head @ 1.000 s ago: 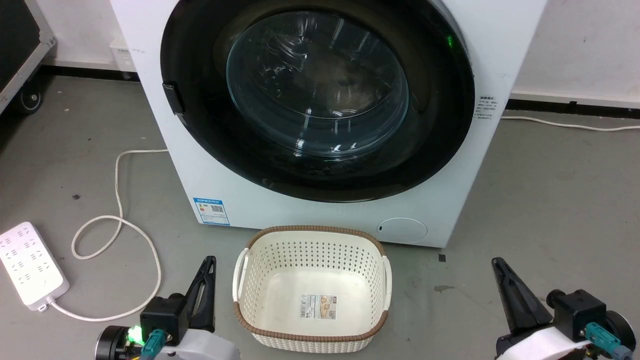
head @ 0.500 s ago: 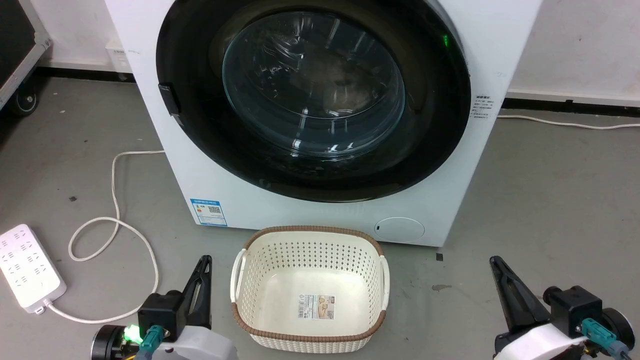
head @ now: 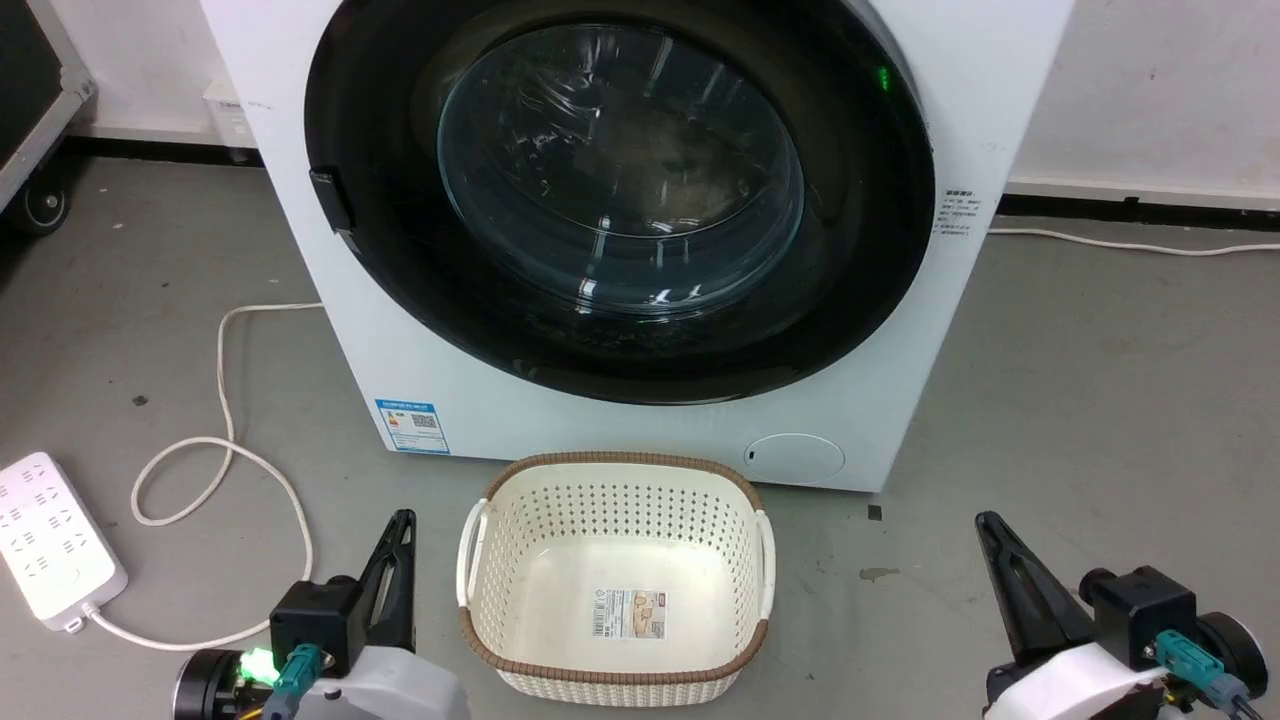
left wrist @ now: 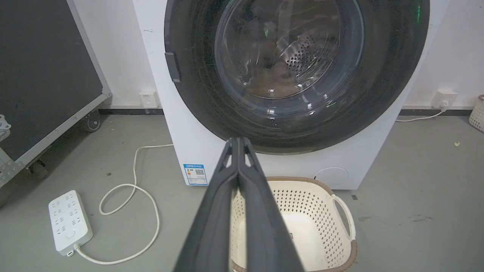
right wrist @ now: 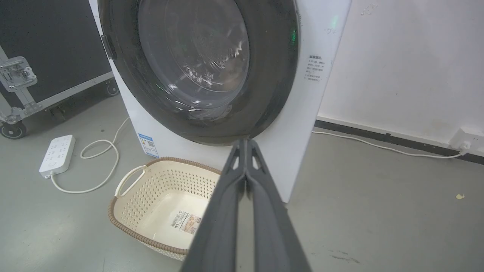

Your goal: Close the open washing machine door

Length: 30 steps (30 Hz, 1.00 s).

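The washing machine door (head: 620, 190) is a large round glossy black disc with a bulging clear glass window, lying flat against the white machine front (head: 640, 420). A small black latch piece (head: 330, 200) sits on its left rim. The door also faces me in the left wrist view (left wrist: 295, 68) and the right wrist view (right wrist: 196, 64). My left gripper (head: 402, 520) is low at the lower left, fingers together, holding nothing; its tips (left wrist: 237, 140) meet. My right gripper (head: 985, 520) is low at the lower right, likewise shut and empty, tips (right wrist: 245, 141) touching. Both stand well short of the door.
A cream perforated laundry basket (head: 480, 560) with a brown rim stands on the grey floor just before the machine, between my grippers. A white power strip (head: 50, 540) and its looping cable (head: 230, 450) lie at the left. A black wheeled case (left wrist: 41, 75) stands far left.
The whole head view has slid slightly left and down, so the camera has shifted. Door, basket and both grippers keep their places relative to one another.
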{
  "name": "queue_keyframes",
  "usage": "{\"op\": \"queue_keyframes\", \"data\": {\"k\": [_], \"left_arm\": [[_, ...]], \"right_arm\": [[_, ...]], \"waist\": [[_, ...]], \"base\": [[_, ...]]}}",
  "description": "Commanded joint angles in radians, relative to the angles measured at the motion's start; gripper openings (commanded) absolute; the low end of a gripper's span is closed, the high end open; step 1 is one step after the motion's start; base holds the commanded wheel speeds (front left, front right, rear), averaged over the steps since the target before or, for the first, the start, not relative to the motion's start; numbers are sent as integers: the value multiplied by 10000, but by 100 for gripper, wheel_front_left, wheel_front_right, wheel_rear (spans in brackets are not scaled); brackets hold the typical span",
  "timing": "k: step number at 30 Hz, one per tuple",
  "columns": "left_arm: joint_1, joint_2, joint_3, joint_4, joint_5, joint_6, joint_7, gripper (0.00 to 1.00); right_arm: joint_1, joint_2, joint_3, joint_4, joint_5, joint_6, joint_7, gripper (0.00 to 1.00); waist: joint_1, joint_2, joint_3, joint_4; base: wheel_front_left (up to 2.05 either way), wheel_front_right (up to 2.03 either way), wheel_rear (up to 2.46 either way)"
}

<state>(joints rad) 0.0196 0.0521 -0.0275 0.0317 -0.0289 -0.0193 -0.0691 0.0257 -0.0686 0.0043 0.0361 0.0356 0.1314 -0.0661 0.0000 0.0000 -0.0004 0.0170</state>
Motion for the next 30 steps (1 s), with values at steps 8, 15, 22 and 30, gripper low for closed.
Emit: {"op": "queue_keyframes", "data": {"k": [8, 15, 22, 30], "left_arm": [[-156, -13, 121, -154, 156, 117, 281, 0], [-170, -15, 175, -211, 202, 143, 424, 0], [-188, -17, 244, -284, 262, 177, 608, 0], [-196, -18, 275, -317, 289, 193, 691, 0]], "right_arm": [[-202, 103, -27, -184, -159, -6, 269, 0], [-221, 131, -33, -246, -228, -7, 406, 0], [-246, 167, -40, -326, -316, -7, 581, 0], [-257, 183, -43, -361, -356, -7, 661, 0]], "waist": [[0, 0, 2, -64], [0, 0, 2, -101], [0, 0, 4, -149], [0, 0, 4, -170]], "base": [[0, 0, 0], [0, 0, 0], [0, 0, 0], [0, 0, 0]]}}
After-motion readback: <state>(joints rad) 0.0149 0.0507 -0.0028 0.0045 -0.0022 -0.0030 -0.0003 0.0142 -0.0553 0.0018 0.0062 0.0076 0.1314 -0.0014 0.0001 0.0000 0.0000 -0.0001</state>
